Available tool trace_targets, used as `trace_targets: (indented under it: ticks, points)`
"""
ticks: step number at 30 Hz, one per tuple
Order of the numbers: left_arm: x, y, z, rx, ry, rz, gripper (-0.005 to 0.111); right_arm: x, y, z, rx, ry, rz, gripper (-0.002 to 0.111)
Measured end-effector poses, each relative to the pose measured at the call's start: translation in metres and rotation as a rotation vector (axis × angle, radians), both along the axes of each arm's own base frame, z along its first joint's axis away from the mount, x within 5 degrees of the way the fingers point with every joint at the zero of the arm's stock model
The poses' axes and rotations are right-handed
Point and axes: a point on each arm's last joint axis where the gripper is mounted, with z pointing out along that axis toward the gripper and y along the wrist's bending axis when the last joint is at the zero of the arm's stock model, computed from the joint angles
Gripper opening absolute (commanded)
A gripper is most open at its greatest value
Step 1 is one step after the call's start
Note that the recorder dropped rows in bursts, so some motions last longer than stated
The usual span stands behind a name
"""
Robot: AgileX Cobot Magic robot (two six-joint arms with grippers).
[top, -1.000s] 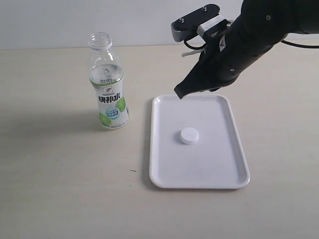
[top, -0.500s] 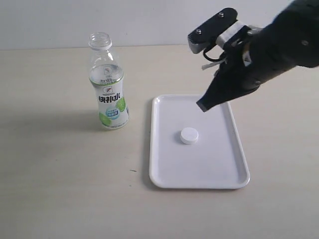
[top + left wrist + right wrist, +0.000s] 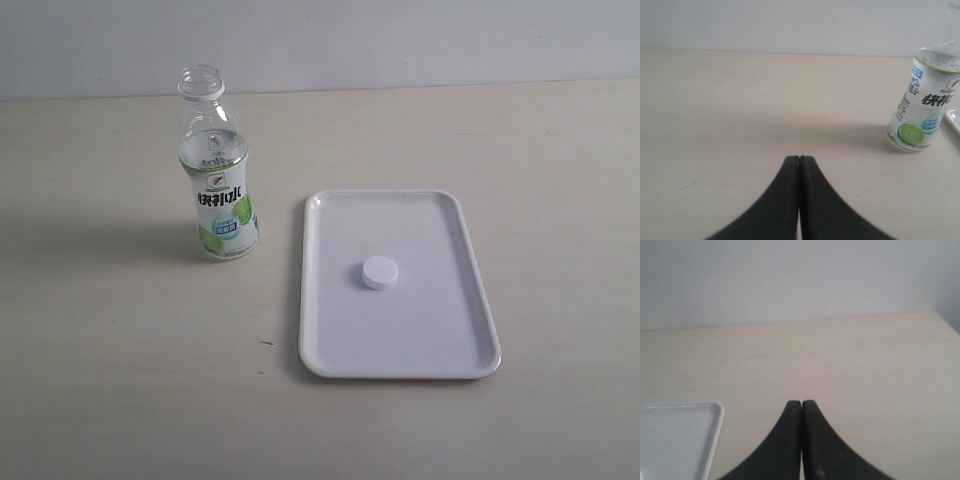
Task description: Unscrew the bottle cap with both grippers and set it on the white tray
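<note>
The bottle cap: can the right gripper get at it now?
Probably yes. The bottle cap lies alone on the white tray, nothing over it. The right gripper is shut, beside the tray, so it must open first.

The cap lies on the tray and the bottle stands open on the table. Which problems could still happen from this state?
1. The bottle stands uncapped close beside the white tray; a bump could tip it and spill whatever it holds.
2. The bottle cap lies loose on the tray's glossy surface, so a knock to the tray might slide it toward the low rim.
</note>
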Motion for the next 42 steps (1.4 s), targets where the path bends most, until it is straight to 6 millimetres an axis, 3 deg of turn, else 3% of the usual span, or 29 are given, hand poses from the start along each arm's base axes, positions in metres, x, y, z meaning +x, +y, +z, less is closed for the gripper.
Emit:
trace_targets:
  ticks: [3,18,25,31,42]
  points:
    - [0.0,0.0,0.0,0.0,0.0,0.0,0.0,-0.017,-0.004,-0.003,-0.008,-0.083,-0.055,0.0]
    - [0.0,0.0,0.0,0.0,0.0,0.0,0.0,-0.021,-0.004,-0.011,-0.107,-0.058,-0.028,0.0]
    - [0.0,0.0,0.0,0.0,0.0,0.0,0.0,-0.038,-0.004,-0.017,-0.128,-0.111,-0.074,0.0]
    - [0.0,0.0,0.0,0.0,0.0,0.0,0.0,-0.058,0.001,-0.035,-0.123,-0.194,-0.075,0.0]
    - [0.0,0.0,0.0,0.0,0.0,0.0,0.0,-0.058,0.004,-0.062,-0.177,-0.047,-0.015,0.0]
